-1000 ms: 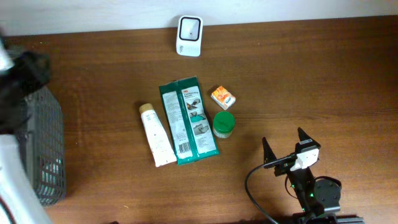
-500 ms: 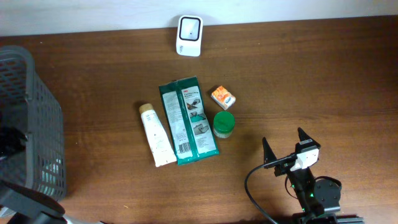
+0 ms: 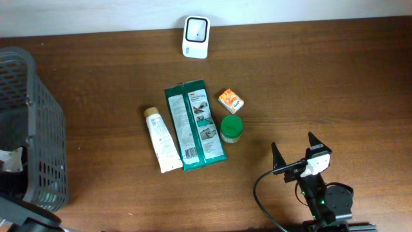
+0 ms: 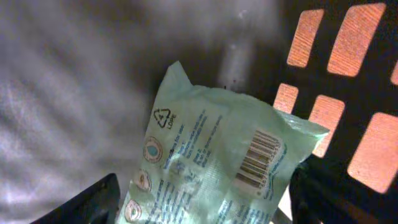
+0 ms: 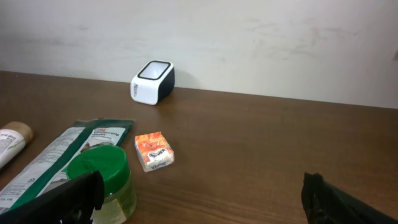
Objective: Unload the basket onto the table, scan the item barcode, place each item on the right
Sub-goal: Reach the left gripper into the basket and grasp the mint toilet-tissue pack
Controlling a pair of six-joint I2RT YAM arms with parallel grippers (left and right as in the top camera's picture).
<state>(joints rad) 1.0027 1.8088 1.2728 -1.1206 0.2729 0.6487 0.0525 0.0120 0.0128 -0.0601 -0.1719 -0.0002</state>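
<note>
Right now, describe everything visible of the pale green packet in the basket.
The pale green packet is soft, crinkled plastic film printed with a barcode, a recycling triangle, fine text and round icons. It lies tilted inside the dark basket, its right corner by the slotted wall, between the fingers of the left gripper; contact unclear.

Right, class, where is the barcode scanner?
Overhead view: the white barcode scanner stands at the table's far edge, near centre, beyond the green packet and small orange box.
</note>
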